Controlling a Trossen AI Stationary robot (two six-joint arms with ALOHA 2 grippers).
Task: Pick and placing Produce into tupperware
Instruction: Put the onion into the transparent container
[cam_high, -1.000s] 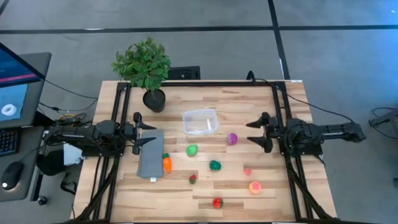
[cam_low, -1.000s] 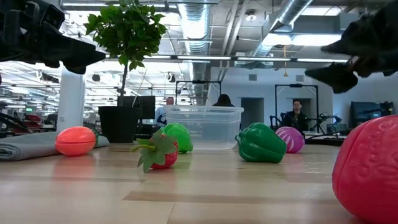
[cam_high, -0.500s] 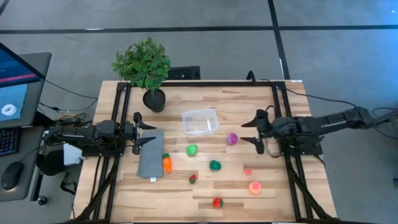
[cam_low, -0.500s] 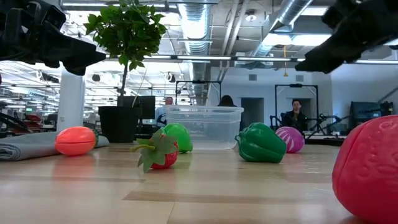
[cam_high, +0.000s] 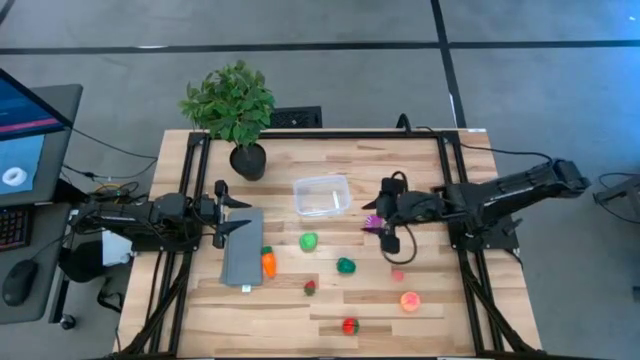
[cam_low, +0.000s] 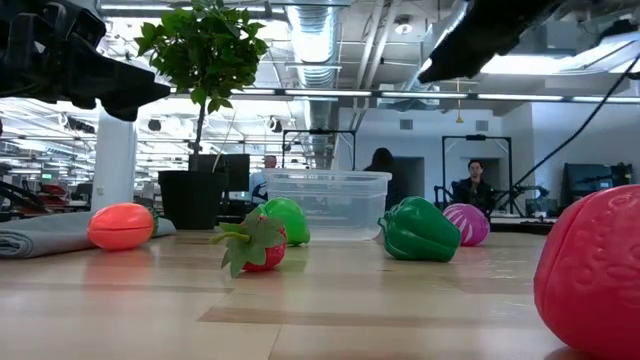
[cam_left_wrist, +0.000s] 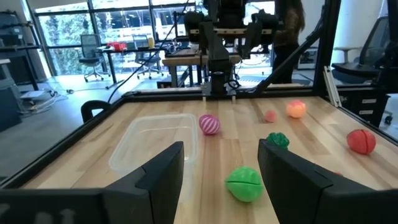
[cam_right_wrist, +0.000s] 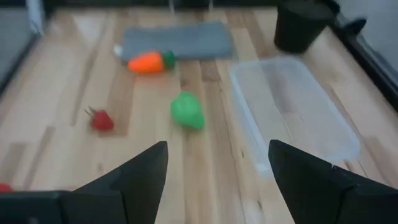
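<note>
Sitting empty near the desk's far-middle, your clear tupperware has produce spread on the near side: purple striped ball just right of it, light green piece in front, dark green pepper nearer, orange carrot touching the grey slab, small strawberry, pink bit, peach one, red one at the near edge. Your right claw hangs over the purple ball w/ fingers apart, nothing held. Left claw waits at the left side above the slab, fingers parted, empty. Potted plant at far-left corner.
</note>
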